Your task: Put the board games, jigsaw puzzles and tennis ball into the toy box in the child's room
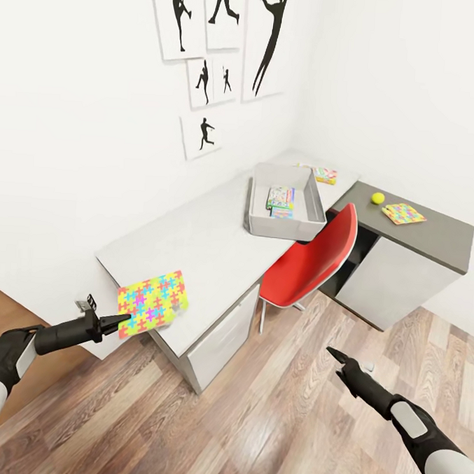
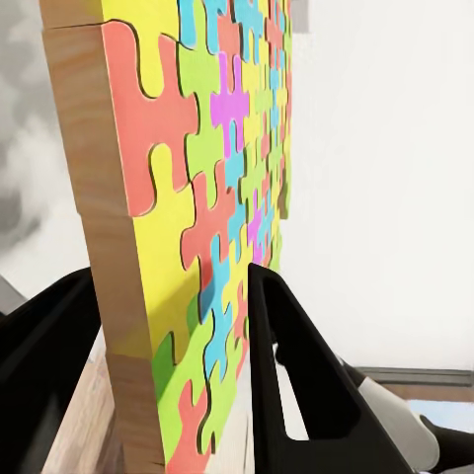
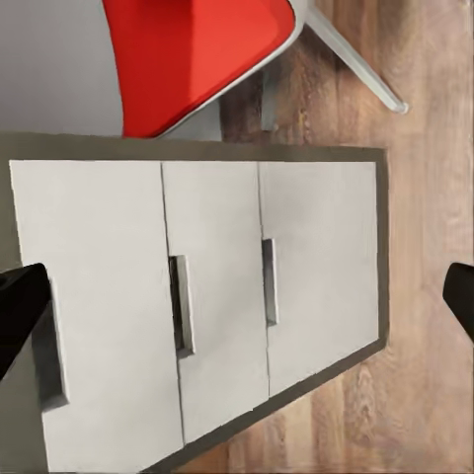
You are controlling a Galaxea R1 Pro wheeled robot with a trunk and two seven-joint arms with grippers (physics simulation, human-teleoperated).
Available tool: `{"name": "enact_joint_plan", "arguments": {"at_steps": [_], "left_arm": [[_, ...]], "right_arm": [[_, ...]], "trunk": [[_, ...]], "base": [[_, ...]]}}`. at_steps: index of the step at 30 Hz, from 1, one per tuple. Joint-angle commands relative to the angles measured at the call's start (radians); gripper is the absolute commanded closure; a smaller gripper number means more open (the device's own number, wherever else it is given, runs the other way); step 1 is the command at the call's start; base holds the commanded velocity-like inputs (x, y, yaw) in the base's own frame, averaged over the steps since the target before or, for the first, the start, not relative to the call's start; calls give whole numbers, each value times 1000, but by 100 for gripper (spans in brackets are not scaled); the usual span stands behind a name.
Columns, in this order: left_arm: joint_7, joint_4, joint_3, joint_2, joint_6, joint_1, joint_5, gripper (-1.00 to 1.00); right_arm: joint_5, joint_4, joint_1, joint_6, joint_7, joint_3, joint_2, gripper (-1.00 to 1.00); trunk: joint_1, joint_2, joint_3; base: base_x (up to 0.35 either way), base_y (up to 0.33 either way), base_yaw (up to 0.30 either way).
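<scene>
Left claw [image 1: 123, 320] pinching puzzle [image 1: 153, 303] by its near edge, at the desk's [image 1: 194, 241] near-left corner; left wrist view has the slab [image 2: 197, 217] edge-on between both fingers [image 2: 296, 375]. Toy box [image 1: 287, 203] lies ahead and right of that claw, far down the desk, long axis running away from the robot, so the left arm is the carrier. Box already holds two board games [image 1: 281, 197]. Another board game [image 1: 325, 174] sits on the desk just behind the box. Red chair [image 1: 313, 259] stands in front of it. Ball [image 1: 377, 198] and second puzzle [image 1: 403, 213] on the dark wing, near each other but apart. Right claw [image 1: 333, 356] spread, empty, over the floor. Held puzzle: thin flat square, yellow/pink/blue/green interlocked pieces, wood-coloured edge
</scene>
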Motion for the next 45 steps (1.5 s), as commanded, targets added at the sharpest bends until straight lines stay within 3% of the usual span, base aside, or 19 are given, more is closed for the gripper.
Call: {"name": "enact_joint_plan", "arguments": {"at_steps": [1, 3, 8, 9, 12, 17, 24, 31, 45], "left_arm": [[-5, 0, 1, 0, 11, -1, -1, 100], [-5, -1, 0, 1, 11, -1, -2, 100], [-5, -1, -6, -1, 11, -1, -2, 100], [-5, -1, -10, -1, 11, -1, -2, 100], [-5, -1, -35, -2, 11, -1, -2, 100], [-5, -1, -49, -3, 11, -5, -3, 100], [-5, -1, -54, -8, 11, -6, -3, 100], [-5, -1, -94, -9, 10, -7, -3, 100], [-5, -7, -108, -8, 11, -8, -2, 100]], "right_arm": [[-6, 0, -1, 11, -37, -3, 4, -100], [-6, -1, -1, 14, -189, -1, 20, -100], [-3, -14, 1, 17, -471, 1, 73, -100], [-1, -17, 1, 17, -498, 1, 81, -100], [18, -28, -1, 19, -675, 4, 114, -100], [27, -30, 1, 21, -856, 20, 122, -100], [31, -2, 25, -8, -888, 24, 117, -100], [79, 2, 98, -128, -888, 41, 124, -100], [90, 5, 104, -150, -888, 45, 126, -100]], "trunk": [[-3, 6, 2], [-11, 20, 8], [-30, 55, 24], [-34, 62, 27], [-34, 62, 27], [-34, 62, 27], [-34, 62, 27], [-34, 62, 27], [-34, 62, 27]], "base": [[0, 0, 0], [0, 0, 0], [0, 0, 0], [0, 0, 0], [0, 0, 0], [0, 0, 0], [0, 0, 0], [0, 0, 0], [0, 0, 0]]}}
